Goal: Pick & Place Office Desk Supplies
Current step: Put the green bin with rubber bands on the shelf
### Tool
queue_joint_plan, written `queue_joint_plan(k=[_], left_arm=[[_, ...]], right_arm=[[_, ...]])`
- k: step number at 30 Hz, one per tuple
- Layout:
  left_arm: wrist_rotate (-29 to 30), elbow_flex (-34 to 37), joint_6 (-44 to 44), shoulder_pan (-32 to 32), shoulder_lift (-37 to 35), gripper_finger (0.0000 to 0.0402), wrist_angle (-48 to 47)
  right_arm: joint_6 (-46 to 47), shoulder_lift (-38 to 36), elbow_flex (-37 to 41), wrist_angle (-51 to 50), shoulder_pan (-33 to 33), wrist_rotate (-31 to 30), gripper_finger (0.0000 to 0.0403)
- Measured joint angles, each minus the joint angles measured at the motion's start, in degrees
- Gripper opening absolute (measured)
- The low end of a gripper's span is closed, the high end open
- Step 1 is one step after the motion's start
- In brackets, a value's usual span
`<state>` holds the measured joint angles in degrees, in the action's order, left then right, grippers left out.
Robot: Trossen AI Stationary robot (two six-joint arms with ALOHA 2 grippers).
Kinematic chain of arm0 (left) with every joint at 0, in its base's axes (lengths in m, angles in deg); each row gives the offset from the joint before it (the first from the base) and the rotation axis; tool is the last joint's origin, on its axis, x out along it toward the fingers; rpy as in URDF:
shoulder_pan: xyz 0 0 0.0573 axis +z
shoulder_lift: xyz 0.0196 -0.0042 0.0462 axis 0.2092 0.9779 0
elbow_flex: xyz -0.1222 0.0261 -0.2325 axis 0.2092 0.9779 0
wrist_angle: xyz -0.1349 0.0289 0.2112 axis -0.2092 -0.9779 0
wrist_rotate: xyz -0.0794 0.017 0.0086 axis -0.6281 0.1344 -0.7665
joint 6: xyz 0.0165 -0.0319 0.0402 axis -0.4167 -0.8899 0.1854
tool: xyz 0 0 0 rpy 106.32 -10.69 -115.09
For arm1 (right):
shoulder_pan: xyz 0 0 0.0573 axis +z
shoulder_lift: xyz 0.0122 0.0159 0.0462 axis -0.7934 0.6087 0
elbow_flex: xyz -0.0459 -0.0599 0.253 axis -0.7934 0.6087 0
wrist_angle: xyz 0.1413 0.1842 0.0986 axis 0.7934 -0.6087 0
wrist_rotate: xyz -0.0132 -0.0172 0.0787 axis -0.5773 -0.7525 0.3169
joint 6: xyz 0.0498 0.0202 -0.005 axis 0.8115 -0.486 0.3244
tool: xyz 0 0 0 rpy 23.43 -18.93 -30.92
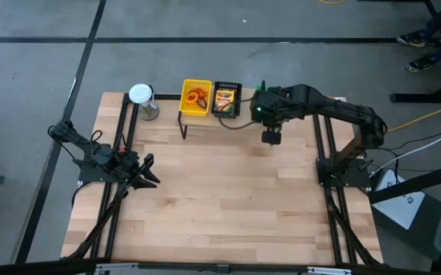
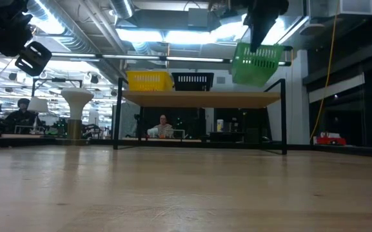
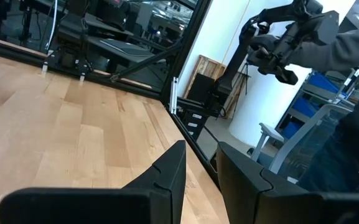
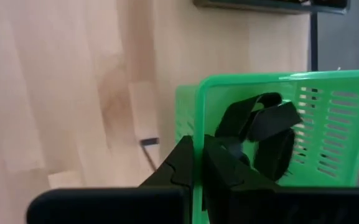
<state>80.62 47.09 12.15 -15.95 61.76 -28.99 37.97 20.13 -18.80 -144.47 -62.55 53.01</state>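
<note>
At the left of the high view the left end effector waits raised over the wooden desk, its fingers narrowly parted and holding nothing, as its own wrist view shows. Moving right to the raised shelf at the top centre of the frame: a grey cylinder with a white round top on the desk beside it, then on the shelf the yellow tray with thin orange rings lying in it, which look light, limp and liable to slip, so best pinched across one strand. Just beside it, the black tray holds a yellow crayon box; it looks light and fairly stiff cardboard that could crush under a hard squeeze, so a gentle hold across its narrow sides would suit. Right of that, the right end effector is closed on the wall of the green tray, which hangs tilted above the shelf in the low view. Inside it lie black curled straps, soft and bendable, likely to slide when the tray tips; the raised loops look like the surest place to grip them.
</note>
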Motion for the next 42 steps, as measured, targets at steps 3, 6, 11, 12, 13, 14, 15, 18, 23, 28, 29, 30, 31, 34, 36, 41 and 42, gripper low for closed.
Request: queue_joint_plan(k=[3,6,11,12,13,14,15,18,23,28,29,30,31,34,36,41,42], left_arm=[[0.0,0.0,0.0,0.0,0.0,0.0086,0.0],[0.0,0.0,0.0,0.0,0.0,0.0086,0.0],[0.0,0.0,0.0,0.0,0.0,0.0086,0.0],[0.0,0.0,0.0,0.0,0.0,0.0086,0.0],[0.0,0.0,0.0,0.0,0.0,0.0086,0.0],[0.0,0.0,0.0,0.0,0.0,0.0086,0.0],[0.0,0.0,0.0,0.0,0.0,0.0086,0.0],[0.0,0.0,0.0,0.0,0.0,0.0086,0.0],[0.0,0.0,0.0,0.0,0.0,0.0086,0.0],[0.0,0.0,0.0,0.0,0.0,0.0086,0.0],[0.0,0.0,0.0,0.0,0.0,0.0086,0.0],[0.0,0.0,0.0,0.0,0.0,0.0086,0.0],[0.0,0.0,0.0,0.0,0.0,0.0086,0.0],[0.0,0.0,0.0,0.0,0.0,0.0086,0.0],[0.0,0.0,0.0,0.0,0.0,0.0086,0.0],[0.0,0.0,0.0,0.0,0.0,0.0086,0.0],[0.0,0.0,0.0,0.0,0.0,0.0086,0.0]], right_arm=[[-2.2,0.3,0.0,1.8,-2.2,0.4,0.0012],[-3.4,0.4,0.0,3.7,-4.1,2.0,0.0012],[-3.9,0.5,0.0,4.2,-6.0,3.1,0.0012],[-3.9,0.7,0.0,4.3,-6.2,3.1,0.0012],[-4.0,0.9,0.0,4.3,-6.5,3.1,0.0012],[-4.4,1.1,0.0,4.4,-6.8,3.3,0.0012],[-4.9,1.5,0.0,4.6,-7.0,3.5,0.0012],[-5.9,2.5,0.1,5.5,-7.7,4.5,0.0012],[-7.1,4.1,1.9,7.7,-8.3,5.4,0.0012],[-8.2,4.9,2.1,8.0,-8.7,5.9,0.0012],[-8.2,4.9,2.1,8.0,-8.7,5.9,0.0012],[-8.1,4.9,2.1,8.0,-8.7,5.9,0.0012],[-8.1,4.9,2.1,8.0,-8.7,6.0,0.0012],[-8.1,4.9,2.1,7.9,-8.7,7.7,0.0012],[-8.1,4.9,2.1,7.9,-8.6,8.0,0.0012],[-8.1,4.9,2.1,8.1,-8.7,8.9,0.0012],[-8.1,4.9,2.1,8.1,-8.8,9.0,0.0012]])
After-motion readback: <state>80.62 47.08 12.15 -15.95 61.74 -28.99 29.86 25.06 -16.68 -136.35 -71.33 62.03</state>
